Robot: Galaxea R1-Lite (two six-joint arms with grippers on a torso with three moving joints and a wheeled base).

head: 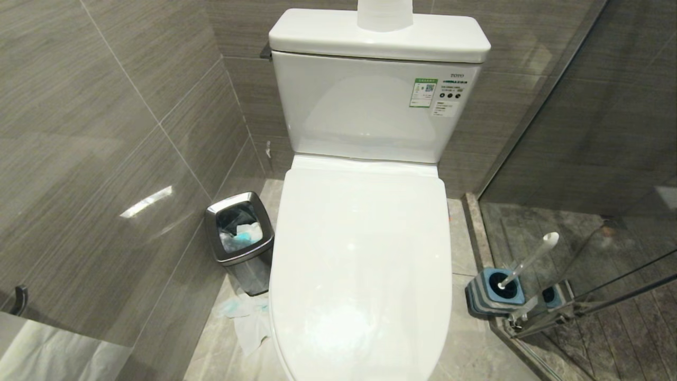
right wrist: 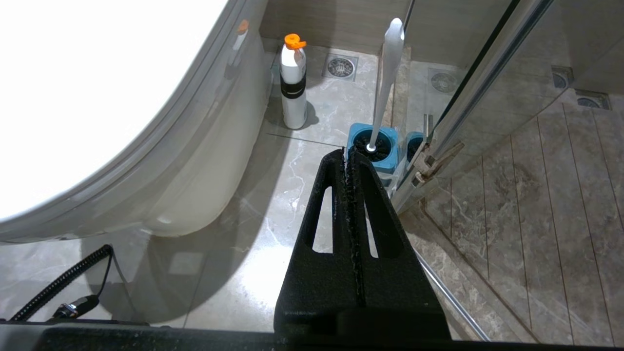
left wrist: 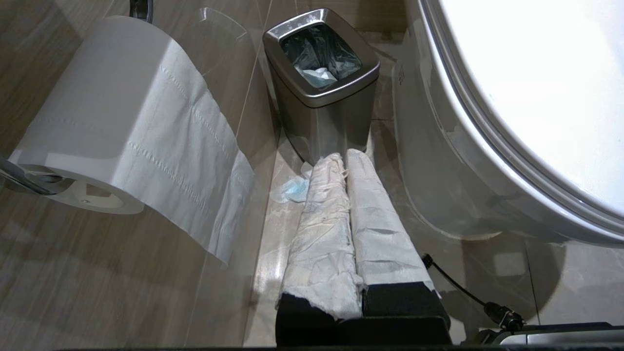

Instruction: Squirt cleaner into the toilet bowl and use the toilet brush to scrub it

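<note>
Only the right wrist view shows a bottle beside the toilet; both grippers' fingers pressed together, empty; tank reads TOTO.

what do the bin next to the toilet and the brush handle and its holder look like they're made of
Bin: looks like brushed steel, its rim throwing mirror-like glints, with a black plastic liner inside.
Toilet brush handle: probably smooth white plastic, judging by its even sheen.
Holder: likely moulded plastic, matt blue on top with grey ribbed sides.
</note>
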